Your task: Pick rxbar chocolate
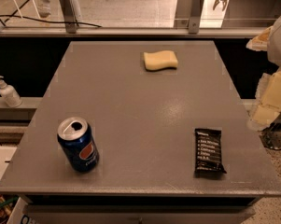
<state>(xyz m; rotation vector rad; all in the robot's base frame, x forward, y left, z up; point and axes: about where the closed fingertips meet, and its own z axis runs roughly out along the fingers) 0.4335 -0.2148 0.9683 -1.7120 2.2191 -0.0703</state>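
Grey table top point(140, 106), flat and matte, fills most of the scene, its near edge running across the bottom.

Near left: one blue soda can point(78, 145) stands upright, opened, its silver top showing the mouth hole. It sits close to the near left corner.

Near right: the rxbar chocolate point(208, 150) lies flat on the table, a black wrapper with rows of white text facing up, long side running near to far. It rests close to the near right corner, well apart from the can and a short way in from the right edge. Nothing touches it.

Right side, middle depth: the robot's pale arm hangs beyond the table's right edge. Its lower end, the gripper point(263, 110), sits off the table, above the floor, farther away than the bar and to its right, not in contact with it. The gripper is fully open; it grasps nothing that can be seen.

Left side, middle depth: a white pump bottle point(8, 92) stands on a low ledge off the table.

Far centre: a yellow sponge point(160, 60) lies flat near the far edge, slightly right of the middle.

Beyond the table: a pale rail point(130, 31) with upright posts crosses the scene, and a dark cable point(42, 18) trails on the floor behind it.
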